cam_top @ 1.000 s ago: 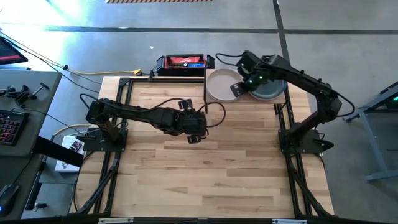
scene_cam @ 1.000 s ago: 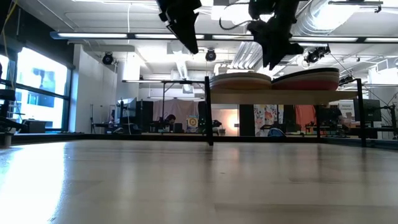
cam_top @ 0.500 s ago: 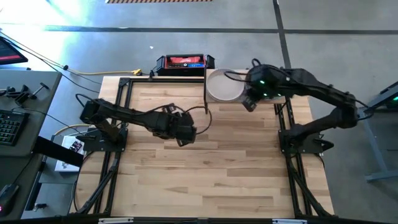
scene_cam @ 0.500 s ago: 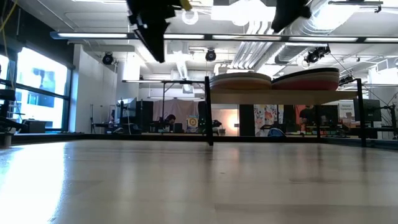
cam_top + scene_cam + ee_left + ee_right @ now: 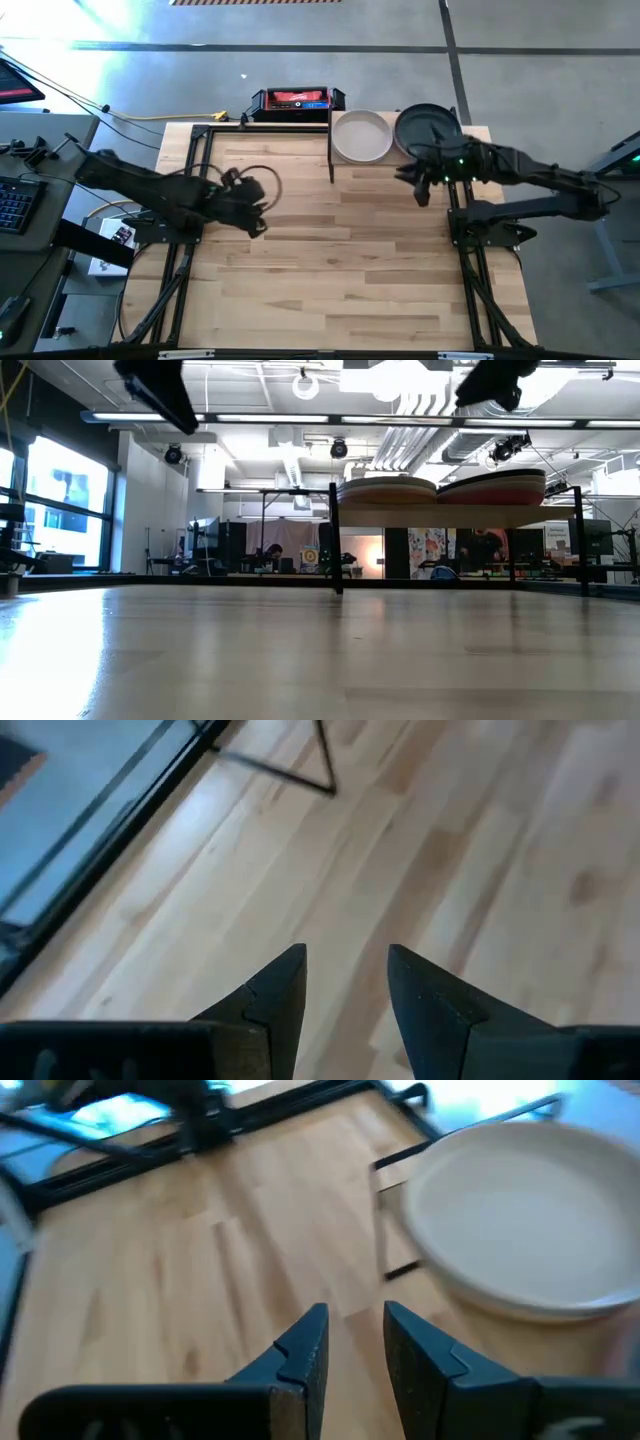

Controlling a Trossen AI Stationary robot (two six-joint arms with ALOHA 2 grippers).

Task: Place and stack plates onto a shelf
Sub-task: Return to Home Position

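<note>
Two plate stacks on one shelf [image 5: 455, 517] — cream-topped stack [image 5: 361, 137], dark-topped stack [image 5: 428, 122] — and two pincers: left pincer [image 5: 347, 950], right pincer [image 5: 355, 1308].

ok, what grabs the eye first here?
On the shelf at the table's far edge, a cream plate tops the left stack and a dark slate plate the right stack. Both grippers hang open and empty over the tabletop: the left gripper mid-left, the right gripper just in front of the shelf.
</note>
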